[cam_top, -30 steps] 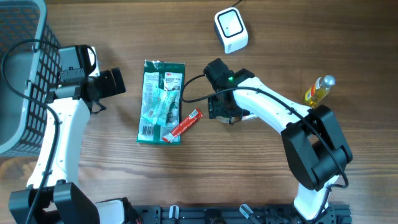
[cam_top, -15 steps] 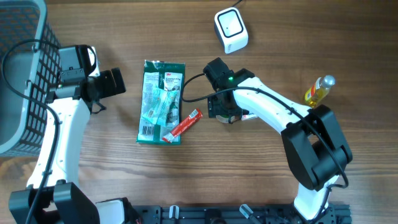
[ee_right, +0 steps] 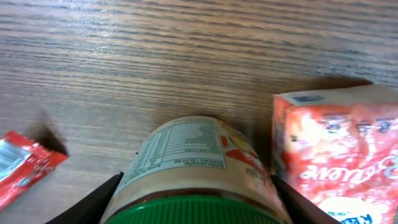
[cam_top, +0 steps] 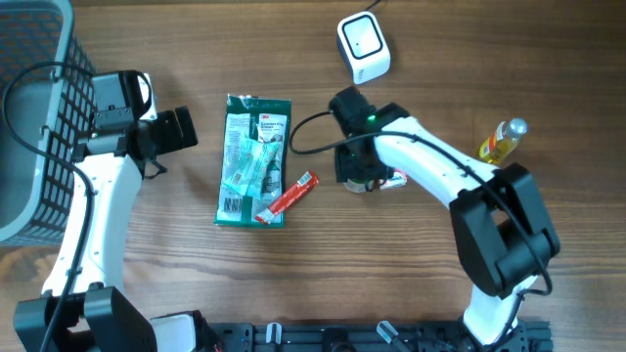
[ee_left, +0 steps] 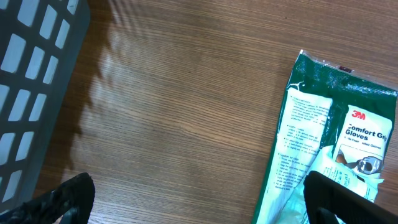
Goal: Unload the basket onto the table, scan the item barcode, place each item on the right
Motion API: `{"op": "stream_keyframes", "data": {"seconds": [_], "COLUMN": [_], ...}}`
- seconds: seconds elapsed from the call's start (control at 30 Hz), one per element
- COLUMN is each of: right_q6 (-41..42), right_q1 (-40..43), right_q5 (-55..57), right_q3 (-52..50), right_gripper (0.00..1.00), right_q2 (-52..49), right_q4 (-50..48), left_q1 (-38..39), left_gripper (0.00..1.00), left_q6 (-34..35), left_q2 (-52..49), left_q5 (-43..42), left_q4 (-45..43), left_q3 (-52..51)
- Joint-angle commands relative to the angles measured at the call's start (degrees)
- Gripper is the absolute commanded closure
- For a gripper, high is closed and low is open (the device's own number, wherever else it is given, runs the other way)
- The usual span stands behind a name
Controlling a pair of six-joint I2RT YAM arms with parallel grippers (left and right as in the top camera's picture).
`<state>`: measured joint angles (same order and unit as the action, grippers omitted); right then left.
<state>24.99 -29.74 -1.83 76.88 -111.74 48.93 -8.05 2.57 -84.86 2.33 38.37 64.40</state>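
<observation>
My right gripper [ee_right: 198, 190] is shut on a jar [ee_right: 189, 155] with a green lid and a pale nutrition label; a finger presses each side of it. In the overhead view that gripper [cam_top: 364, 174] covers the jar, right of the red sachet [cam_top: 290, 196]. The white barcode scanner [cam_top: 363, 46] sits at the back of the table, beyond the right arm. My left gripper [cam_top: 176, 130] hovers open left of the green glove pack [cam_top: 252, 161] with nothing between its fingers. One of its fingers overlaps the pack's edge [ee_left: 336, 143] in the left wrist view.
A red carton [ee_right: 336, 155] lies close against the jar's right side. A yellow oil bottle [cam_top: 501, 143] lies at the right. A grey basket [cam_top: 29, 117] fills the far left corner. The red sachet [ee_right: 22, 168] lies left of the jar.
My right gripper has narrowed onto the jar and shifted slightly right and toward the back. The left arm has not moved.
</observation>
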Motion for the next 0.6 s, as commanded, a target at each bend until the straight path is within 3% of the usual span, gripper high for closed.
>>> {"op": "stream_keyframes", "data": {"seconds": [0.0,0.2,0.4,0.57], "right_q6": [-2.49,-1.57,11.63,16.79], "right_q1": [3.65,8.63,10.88,11.28], "right_q5": [-11.34,-30.38,-37.35,-46.82], "right_q3": [1.73,1.7,1.7,1.7], "right_gripper": [0.52,0.53,0.53,0.52], "right_q2": [5.09,6.86,6.86,6.86], "right_q4": [0.74,5.25,11.85,14.1], "left_q1": [-0.22,-0.22,-0.22,-0.22], "left_gripper": [0.0,0.0,0.0,0.0], "left_q6": [-0.85,-0.85,-0.83,-0.85], "left_q2": [-0.22,-0.22,-0.22,-0.22], "left_q5": [0.55,0.55,0.55,0.55], "left_q4": [-0.13,-0.13,-0.13,-0.13], "left_q3": [0.26,0.26,0.26,0.26]}}
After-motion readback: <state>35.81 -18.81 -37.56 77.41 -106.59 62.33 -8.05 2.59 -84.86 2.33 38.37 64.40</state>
